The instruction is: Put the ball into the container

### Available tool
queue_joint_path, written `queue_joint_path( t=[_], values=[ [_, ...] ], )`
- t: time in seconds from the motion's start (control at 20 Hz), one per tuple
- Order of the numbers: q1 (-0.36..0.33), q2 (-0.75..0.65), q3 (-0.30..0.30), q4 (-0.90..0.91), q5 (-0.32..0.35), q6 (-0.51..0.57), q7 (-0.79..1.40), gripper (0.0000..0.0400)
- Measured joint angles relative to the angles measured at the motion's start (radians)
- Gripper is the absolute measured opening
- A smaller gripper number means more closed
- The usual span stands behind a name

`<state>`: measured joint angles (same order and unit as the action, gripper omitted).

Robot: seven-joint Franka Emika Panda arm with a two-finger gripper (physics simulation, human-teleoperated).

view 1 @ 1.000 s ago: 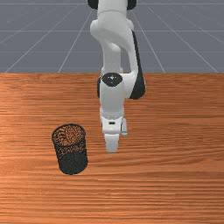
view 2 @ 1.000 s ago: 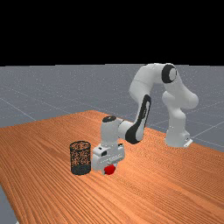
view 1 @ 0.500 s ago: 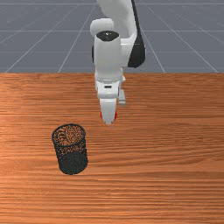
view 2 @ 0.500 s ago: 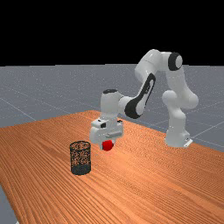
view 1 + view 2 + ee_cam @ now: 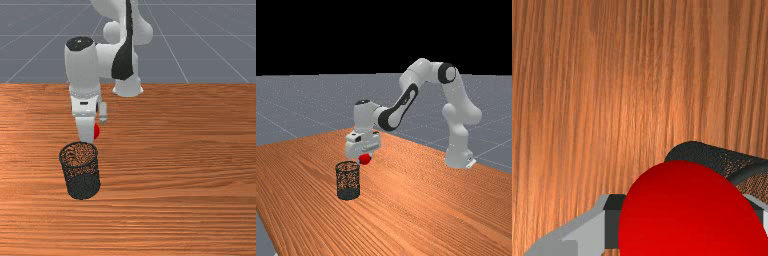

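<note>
In the far view, my arm (image 5: 416,77) rises from its base (image 5: 457,152) at the far view's right, bends at the top and reaches across toward the far view's left, its forearm (image 5: 406,102) sloping down to the wrist. The hand (image 5: 363,145) hangs below, pointing at the table (image 5: 431,215), and at its lower end my gripper (image 5: 365,158) holds the red ball (image 5: 364,160) up off the wood. The ball is near the rim of the black mesh container (image 5: 348,192), up and slightly to the far view's right of it. The container stands upright.

In the front view, I see the hand off to the front view's left of the base, fingertips down. The nearer finger (image 5: 86,128) covers part of the ball, whose red edge peeks out on the front view's right of it. The fingertip appears right by the back of the container's rim. From here I cannot tell how high above the rim the ball sits.

In the wrist view, I have the ball pinched: the dark pads (image 5: 612,227) press on it from two sides, parted by its width. The container lies past the ball, partly hidden by it and by one of the fingers.
</note>
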<state>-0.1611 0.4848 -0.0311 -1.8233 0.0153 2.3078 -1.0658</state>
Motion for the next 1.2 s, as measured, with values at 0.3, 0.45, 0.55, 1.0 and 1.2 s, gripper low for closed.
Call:
queue_joint_path(
  t=[0.3,0.45,0.55,1.0,1.2],
  values=[
    [0.000,-0.042,-0.011,0.033,-0.003,-0.099,0.033,0.0279],
    [0.003,-0.012,-0.012,0.109,-0.007,-0.166,0.039,0.0280],
    [0.005,0.026,-0.013,0.175,-0.010,-0.214,0.043,0.0280],
    [0.012,0.219,-0.009,0.497,-0.010,-0.372,0.058,0.0280],
    [0.002,0.250,-0.009,0.546,-0.009,-0.391,0.041,0.0375]
  ],
)
